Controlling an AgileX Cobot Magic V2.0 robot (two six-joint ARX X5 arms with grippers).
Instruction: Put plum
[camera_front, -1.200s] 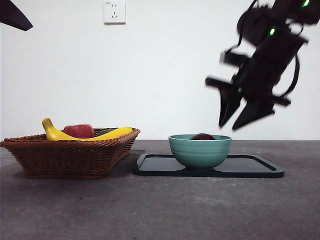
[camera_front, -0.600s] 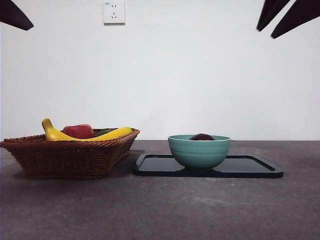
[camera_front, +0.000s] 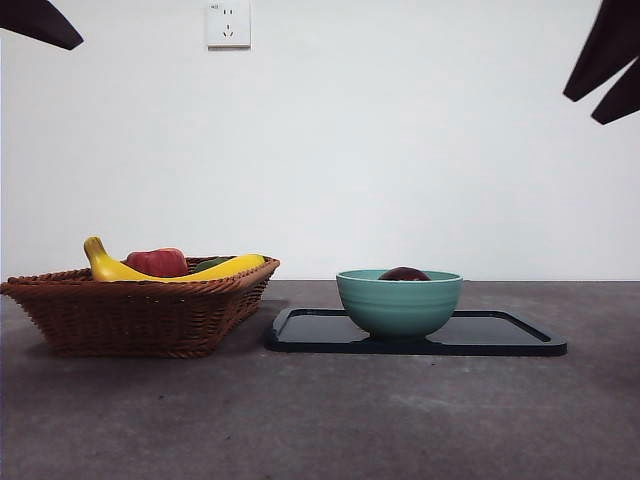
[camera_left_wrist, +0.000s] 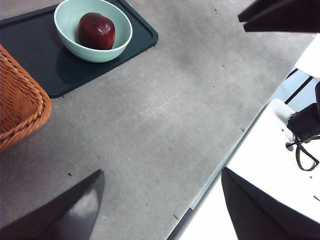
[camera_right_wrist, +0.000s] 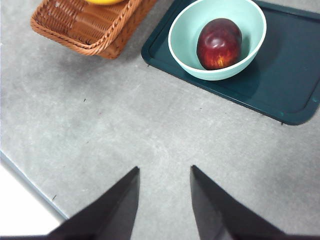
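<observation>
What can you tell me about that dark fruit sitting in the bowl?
The plum is round, glossy and dark maroon, with a lighter reddish-yellow patch on one side. It looks whole and smooth-skinned. It lies inside the teal bowl, resting on the bowl's inner surface, and nothing else touches it. The bowl stands on a dark tray. In the front view only the plum's top shows above the rim. Both grippers are raised well away from it, holding nothing.

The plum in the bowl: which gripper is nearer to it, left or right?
Right, by a clear margin. The right gripper hangs high at the bowl's side of the table, above and off from the plum. The left gripper waits high beyond the basket.
</observation>
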